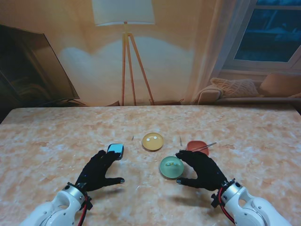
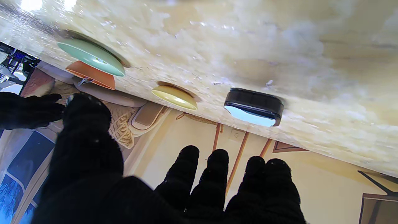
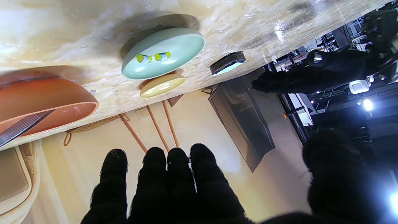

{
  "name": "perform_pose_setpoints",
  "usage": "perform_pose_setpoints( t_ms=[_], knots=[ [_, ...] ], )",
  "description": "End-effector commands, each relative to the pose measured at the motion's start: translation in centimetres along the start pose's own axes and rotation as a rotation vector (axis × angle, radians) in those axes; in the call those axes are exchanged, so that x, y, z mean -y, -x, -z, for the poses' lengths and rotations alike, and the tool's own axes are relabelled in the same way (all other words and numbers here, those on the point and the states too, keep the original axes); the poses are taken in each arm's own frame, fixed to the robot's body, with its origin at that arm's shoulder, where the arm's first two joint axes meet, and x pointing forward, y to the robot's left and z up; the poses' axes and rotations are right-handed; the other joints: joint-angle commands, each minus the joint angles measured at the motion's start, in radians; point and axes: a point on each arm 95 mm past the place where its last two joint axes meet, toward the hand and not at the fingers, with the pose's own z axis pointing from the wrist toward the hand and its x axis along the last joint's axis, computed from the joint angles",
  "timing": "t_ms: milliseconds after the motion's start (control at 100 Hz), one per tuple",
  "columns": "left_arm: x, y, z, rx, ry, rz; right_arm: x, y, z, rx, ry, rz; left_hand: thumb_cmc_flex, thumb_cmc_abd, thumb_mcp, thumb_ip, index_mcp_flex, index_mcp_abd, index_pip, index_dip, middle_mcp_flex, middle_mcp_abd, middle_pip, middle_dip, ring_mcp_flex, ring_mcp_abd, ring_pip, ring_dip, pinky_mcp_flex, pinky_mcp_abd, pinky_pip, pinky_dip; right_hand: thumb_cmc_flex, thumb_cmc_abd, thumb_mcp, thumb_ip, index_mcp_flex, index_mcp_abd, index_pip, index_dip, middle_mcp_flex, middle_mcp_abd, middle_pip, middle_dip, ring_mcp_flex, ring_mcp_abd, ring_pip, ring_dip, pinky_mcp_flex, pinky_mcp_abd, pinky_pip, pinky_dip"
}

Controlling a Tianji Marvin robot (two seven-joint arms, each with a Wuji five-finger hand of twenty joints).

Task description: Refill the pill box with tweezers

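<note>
1. Both hands hover over the marbled bench (image 1: 56, 136), fingers spread and holding nothing: the left hand (image 1: 98, 170) sits just nearer to me than the pill box (image 1: 115, 150), and the right hand (image 1: 201, 170) is beside the green dish (image 1: 171, 167).
2. Tweezers (image 1: 205, 147), the tool needed first, lie across the orange dish (image 1: 196, 145), just beyond the right hand's fingertips, long axis running left to right and angled slightly away; the right hand is clearly nearer.
3. Slim and silvery, the tweezers show a ridged grip.
4. Yellow-green capsules (image 3: 154, 57) rest in the green dish; pale pills sit in the yellow dish (image 1: 153, 141).
</note>
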Motion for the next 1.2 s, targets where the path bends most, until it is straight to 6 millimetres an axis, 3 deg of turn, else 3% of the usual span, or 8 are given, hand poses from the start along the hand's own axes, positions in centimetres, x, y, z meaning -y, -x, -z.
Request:
perform_pose_setpoints(
  t_ms=[0,490,980,1000,1020,1190],
  knots=[
    [0.5,0.4,-0.7,0.005,0.004,-0.008,0.7,-0.3,0.3,-0.001,-0.020,-0.016,0.006,-0.015,0.020,0.022,-0.043,0.019,-0.029,-0.014,-0.040,-0.006,-0.013,0.002,-0.029,-0.005,0.004,0.010,-0.016,-0.056,-0.015,-0.010,0.000,0.000,-0.010,-0.020,0.010,-0.011,-0.017,-0.008,0.019,-0.005,0.001,0.014,0.004,-0.011,0.001,0.003,-0.003,0.002,0.009,0.000],
    [2.1,3.2,-5.2,0.026,0.051,-0.054,0.3,0.3,0.2,0.017,-0.023,-0.023,-0.011,-0.025,0.052,0.020,-0.053,0.026,-0.036,-0.038,-0.064,-0.013,-0.006,-0.012,-0.046,-0.013,0.007,0.045,-0.014,-0.066,-0.028,-0.017,0.000,-0.001,-0.008,-0.020,0.009,-0.010,-0.020,-0.012,0.019,-0.006,0.001,0.015,0.005,-0.011,0.001,0.003,-0.004,0.000,0.007,-0.002],
    [1.3,6.3,-8.0,0.047,0.113,-0.035,-0.1,0.6,-0.2,0.038,-0.034,-0.023,-0.037,-0.044,0.113,0.016,-0.052,0.023,-0.032,-0.045,-0.062,-0.020,0.006,-0.014,-0.041,-0.022,0.008,0.064,-0.007,-0.070,-0.029,-0.017,0.003,-0.002,-0.008,-0.020,0.010,-0.011,-0.019,-0.013,0.021,-0.005,0.002,0.016,0.005,-0.011,0.001,0.003,-0.002,0.001,0.008,-0.003],
    [1.3,6.4,-8.0,0.046,0.115,-0.033,-0.1,0.6,-0.3,0.039,-0.035,-0.023,-0.140,-0.090,0.318,-0.006,-0.052,0.024,-0.029,-0.051,-0.063,-0.019,0.011,-0.014,-0.039,-0.022,0.003,0.072,-0.006,-0.070,-0.028,-0.015,0.003,-0.002,-0.008,-0.020,0.010,-0.011,-0.019,-0.013,0.021,-0.005,0.002,0.016,0.006,-0.010,0.001,0.003,-0.002,0.000,0.008,-0.003],
    [1.2,6.5,-8.1,0.045,0.117,-0.033,-0.1,0.6,-0.3,0.039,-0.035,-0.022,-0.177,-0.106,0.393,-0.016,-0.053,0.024,-0.028,-0.050,-0.062,-0.019,0.010,-0.012,-0.038,-0.021,0.005,0.069,-0.005,-0.070,-0.029,-0.016,0.004,-0.003,-0.008,-0.020,0.010,-0.010,-0.019,-0.013,0.021,-0.006,0.002,0.016,0.006,-0.011,0.002,0.003,-0.002,0.000,0.008,-0.003],
    [0.9,7.1,-8.6,0.038,0.146,-0.045,-0.1,0.6,-0.4,0.041,-0.038,-0.022,-0.191,-0.114,0.424,-0.019,-0.054,0.025,-0.030,-0.051,-0.058,-0.022,0.012,-0.012,-0.033,-0.022,0.009,0.074,0.000,-0.071,-0.024,-0.013,0.005,-0.004,-0.008,-0.020,0.012,-0.009,-0.018,-0.013,0.023,-0.006,0.004,0.016,0.009,-0.009,0.003,0.004,-0.001,0.001,0.008,-0.003]
  ],
)
